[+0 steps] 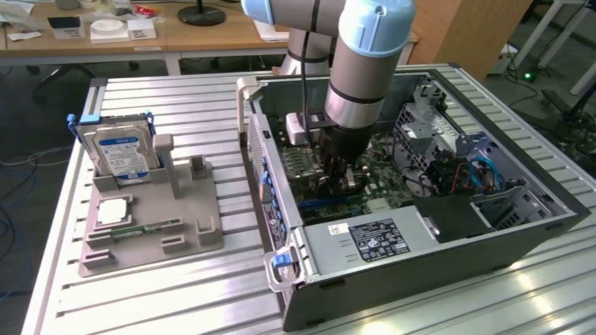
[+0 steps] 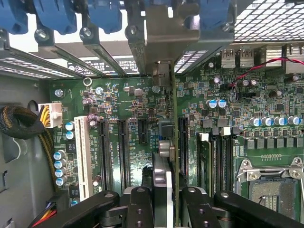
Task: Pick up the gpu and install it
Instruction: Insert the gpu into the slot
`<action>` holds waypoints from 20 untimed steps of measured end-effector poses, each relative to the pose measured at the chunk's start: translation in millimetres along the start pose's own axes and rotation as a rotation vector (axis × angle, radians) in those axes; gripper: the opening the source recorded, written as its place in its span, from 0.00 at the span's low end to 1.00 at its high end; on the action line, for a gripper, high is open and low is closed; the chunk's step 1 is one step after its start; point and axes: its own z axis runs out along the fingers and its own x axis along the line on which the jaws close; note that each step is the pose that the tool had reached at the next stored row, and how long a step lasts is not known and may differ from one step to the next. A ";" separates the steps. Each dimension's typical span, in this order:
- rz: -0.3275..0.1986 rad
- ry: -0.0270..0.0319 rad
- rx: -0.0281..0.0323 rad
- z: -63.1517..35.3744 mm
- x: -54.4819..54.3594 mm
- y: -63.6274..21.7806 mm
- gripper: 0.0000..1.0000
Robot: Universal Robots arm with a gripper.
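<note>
gpu is standing edge-on and upright over the green motherboard, thin dark card, its silvery bracket end sitting at the case's rear slot openings.

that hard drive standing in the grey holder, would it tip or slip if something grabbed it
The hard drive stands upright on its narrow edge in the grey holder, so a sideways push would probably tip it. Its boxy metal case looks stiff and likely heavy for its size. Its smooth faces may be somewhat slippery.

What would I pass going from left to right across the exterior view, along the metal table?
Hard drive standing in the grey holder → open computer case, with the gripper holding the gpu down over the motherboard → blue cables.
</note>
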 end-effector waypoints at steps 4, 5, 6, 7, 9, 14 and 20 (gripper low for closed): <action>0.000 0.0000 0.0000 0.0 0.0 0.0 0.28; 0.000 0.0000 0.0000 0.0 0.0 0.0 0.28; 0.000 0.0000 0.0000 0.0 0.0 0.0 0.28; 0.000 0.0000 0.0000 0.0 0.0 0.0 0.28; 0.000 -0.0002 0.0001 -0.6 0.0 0.0 0.28; 0.000 -0.0002 0.0001 -2.6 -0.1 -0.1 0.28; 0.000 0.0002 -0.0001 -2.4 0.0 0.0 0.28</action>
